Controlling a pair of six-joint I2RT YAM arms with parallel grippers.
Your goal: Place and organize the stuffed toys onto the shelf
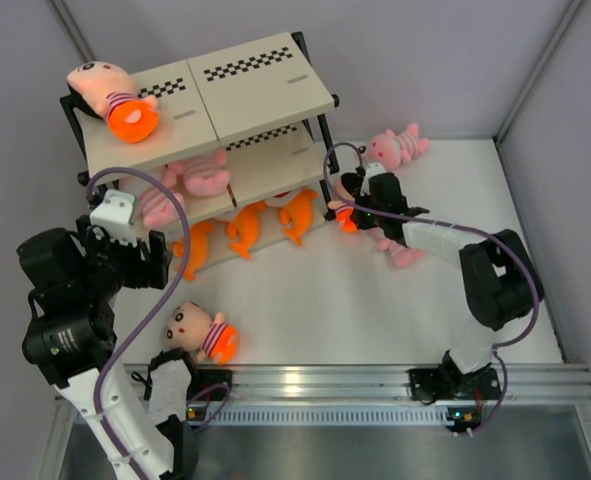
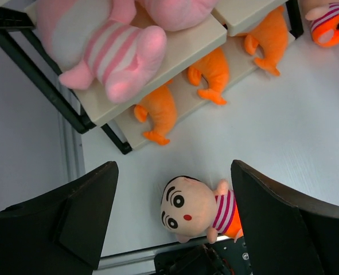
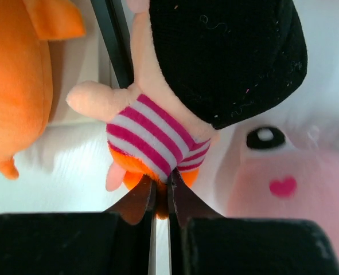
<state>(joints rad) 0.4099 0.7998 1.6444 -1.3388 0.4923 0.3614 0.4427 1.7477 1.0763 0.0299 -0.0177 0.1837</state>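
orange-bottomed doll clenched in right pincer beside shelf | left pincer released | second doll lying on table

Left end effector hangs before the left end of the shelf, a doll lying on the worktop just short of its fingers. Ahead of it, two animal plushies rest on the middle board, three fish plushies on the bottom board and a second doll on the left end of the top board. At the shelf's right end, a third doll sits between the closed fingers of the right end effector. A far animal plush lies beyond it, a near animal plush just beside it.
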